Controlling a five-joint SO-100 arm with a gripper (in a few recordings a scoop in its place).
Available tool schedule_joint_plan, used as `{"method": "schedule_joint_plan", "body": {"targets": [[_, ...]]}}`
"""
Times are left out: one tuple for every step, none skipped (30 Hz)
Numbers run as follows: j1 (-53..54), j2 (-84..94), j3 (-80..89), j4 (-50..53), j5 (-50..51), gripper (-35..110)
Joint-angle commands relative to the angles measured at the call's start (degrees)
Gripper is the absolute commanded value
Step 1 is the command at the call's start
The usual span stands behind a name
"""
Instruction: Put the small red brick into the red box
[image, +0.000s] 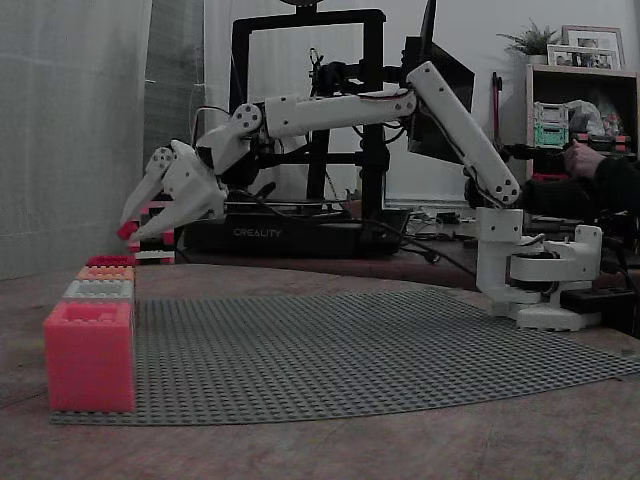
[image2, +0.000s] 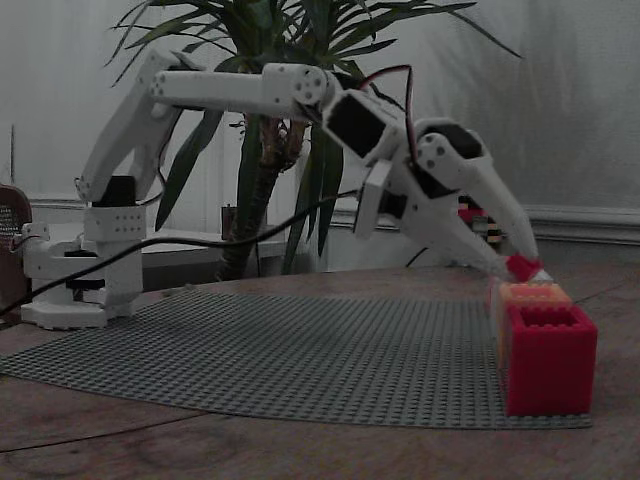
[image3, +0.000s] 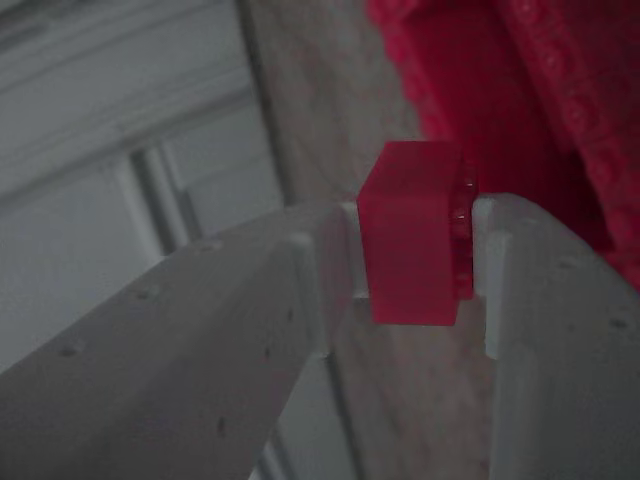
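Both pincer (image3: 415, 250) fingers clamp the small red brick (image3: 412, 235) between their tips.

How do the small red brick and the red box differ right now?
Size: the small red brick is tiny, a little wider than a tool fingertip; the red box is far bigger.
Support: the brick is pinched in the tool, in the air; the box sits on the grey baseplate.
Form: the brick looks like a plain solid block; the box is open-topped with a studded rim.
Both are red.

Grey baseplate (image: 380, 350) on wooden table (image: 330, 450)
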Motion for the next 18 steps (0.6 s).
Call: {"method": "schedule_joint_plan", "body": {"targets": [[1.2,1.5,-6.6,1.3,1.1,4],[1.1,0.9,-7.1,1.5,1.1,5],[1.1,0.2,-7.7,1.8,0.8,5],[1.1,-0.4,-8.3,1.9,0.6,5],[1.1,-1.0,-8.9,1.9,0.4,5],[1.1,-1.5,-9.4,1.9,0.4,6],[1.1,-1.9,-9.7,1.9,0.4,7],[1.1,-2.1,-9.9,1.9,0.8,10],[1.1,-2.3,-10.0,2.0,1.2,13],[1.1,-2.4,-10.1,2.4,1.0,15],[1.1,-2.5,-10.2,2.5,0.7,16],[1.1,-2.5,-10.3,2.5,0.6,16],[1.1,-2.5,-10.4,2.5,0.6,17],[1.1,-2.5,-10.4,2.5,0.5,18],[1.1,-2.4,-10.4,2.7,0.2,18],[1.1,-2.3,-10.3,3.0,0.0,17],[1.1,-1.8,-10.1,3.3,0.0,16],[1.1,-0.8,-9.5,3.3,0.5,14]]}}
